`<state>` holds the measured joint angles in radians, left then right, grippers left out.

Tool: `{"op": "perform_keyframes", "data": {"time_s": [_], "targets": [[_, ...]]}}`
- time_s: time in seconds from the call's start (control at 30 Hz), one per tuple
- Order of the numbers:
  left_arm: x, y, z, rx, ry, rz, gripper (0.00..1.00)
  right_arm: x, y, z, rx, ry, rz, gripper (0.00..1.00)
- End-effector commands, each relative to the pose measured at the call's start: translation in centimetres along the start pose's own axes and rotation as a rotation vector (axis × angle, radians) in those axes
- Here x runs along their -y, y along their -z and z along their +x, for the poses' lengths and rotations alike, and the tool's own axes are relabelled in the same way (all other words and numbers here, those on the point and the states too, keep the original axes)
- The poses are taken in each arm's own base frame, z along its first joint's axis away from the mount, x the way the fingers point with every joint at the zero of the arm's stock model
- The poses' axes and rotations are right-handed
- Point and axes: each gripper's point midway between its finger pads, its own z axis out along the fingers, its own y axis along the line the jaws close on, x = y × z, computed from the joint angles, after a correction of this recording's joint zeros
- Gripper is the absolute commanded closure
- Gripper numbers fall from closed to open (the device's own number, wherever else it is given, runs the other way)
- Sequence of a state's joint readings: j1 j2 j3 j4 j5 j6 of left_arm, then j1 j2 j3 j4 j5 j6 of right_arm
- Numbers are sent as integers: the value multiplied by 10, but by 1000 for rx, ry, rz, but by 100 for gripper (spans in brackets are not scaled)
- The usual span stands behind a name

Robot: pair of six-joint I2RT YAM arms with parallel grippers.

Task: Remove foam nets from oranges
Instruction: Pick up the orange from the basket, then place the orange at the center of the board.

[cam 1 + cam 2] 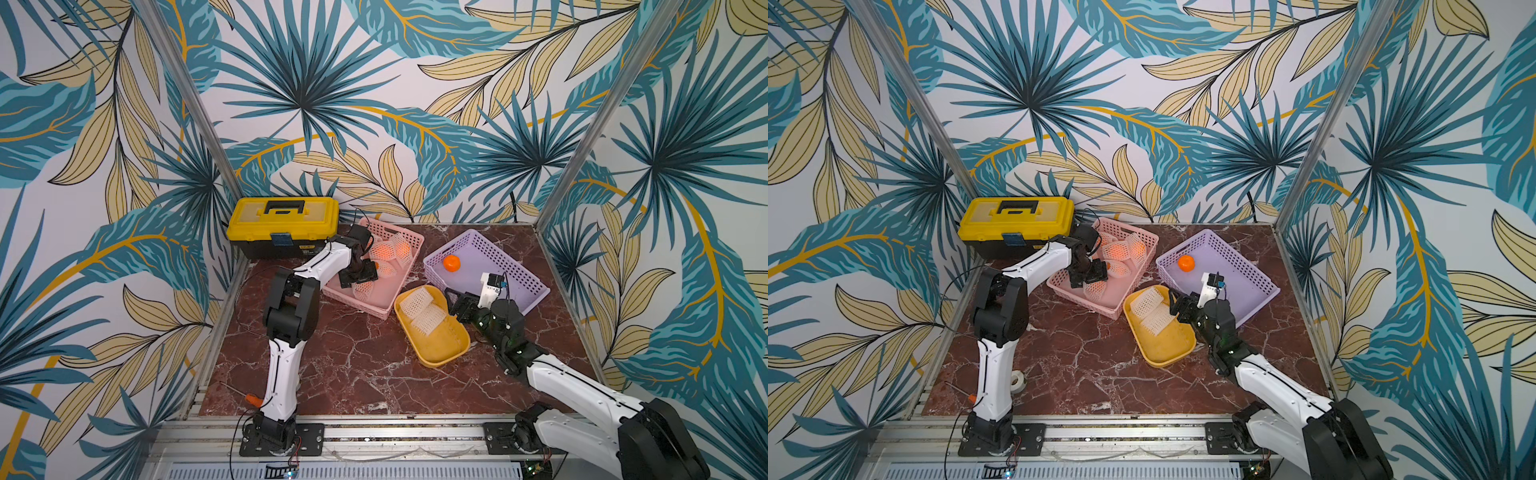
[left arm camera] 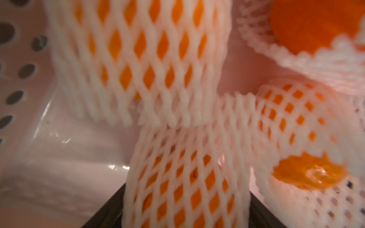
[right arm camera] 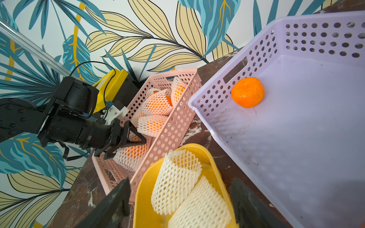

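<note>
— Closest to the left wrist lens: netted orange [image 2: 185, 177], white foam mesh with diamond holes and orange skin showing through. What flanks it?
— Dark fingers [image 2: 106, 209] of the left gripper [image 2: 186, 197], jaws spread wide on either side. Whether they press on the net cannot be told (this close view is blurred).
— Around it?
— Further netted oranges [image 1: 386, 251], heaped in the perforated pink basket [image 1: 409, 237]. Two empty foam nets [image 3: 177, 181], flattened, lie in the smooth yellow tray [image 3: 144, 197]. One bare orange [image 1: 451, 263], round and glossy, sits in the perforated lilac basket [image 1: 519, 282].
— State of the right gripper [image 1: 456, 303]?
— Jaws well apart, nothing held, above the tray's edge beside the lilac basket.
— Setting?
— Red-brown, white-veined marble-patterned table [image 1: 353, 365]. A yellow toolbox [image 1: 282, 220] sits at a back corner, and the walls [image 1: 374, 83] are papered with teal and cream leaves.
</note>
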<state>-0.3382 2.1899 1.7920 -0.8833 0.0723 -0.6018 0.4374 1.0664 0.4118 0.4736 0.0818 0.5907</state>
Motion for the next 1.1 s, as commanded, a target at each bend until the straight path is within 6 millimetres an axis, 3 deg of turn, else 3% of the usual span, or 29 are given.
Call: {"op": "perform_keyframes", "data": {"time_s": [0.0, 0.17, 0.4, 0.63, 0.87, 0.93, 1.07], "targets": [[6, 23, -10, 47, 25, 30, 27, -5, -1, -8, 24, -5, -3, 19], [11, 39, -14, 75, 33, 56, 35, -5, -1, -8, 25, -5, -5, 19], [18, 82, -16, 143, 55, 117, 39, -5, 0, -9, 25, -4, -7, 19], [20, 131, 7, 163, 109, 223, 39, -6, -1, -9, 25, -3, -8, 19], [16, 182, 61, 155, 158, 343, 39, -6, -1, -8, 23, -3, -13, 19], [16, 184, 84, 124, 172, 362, 39, -7, -1, -8, 23, -1, -16, 19], [17, 161, 149, -19, 235, 378, 39, -8, -1, -8, 21, 3, -23, 19]]}}
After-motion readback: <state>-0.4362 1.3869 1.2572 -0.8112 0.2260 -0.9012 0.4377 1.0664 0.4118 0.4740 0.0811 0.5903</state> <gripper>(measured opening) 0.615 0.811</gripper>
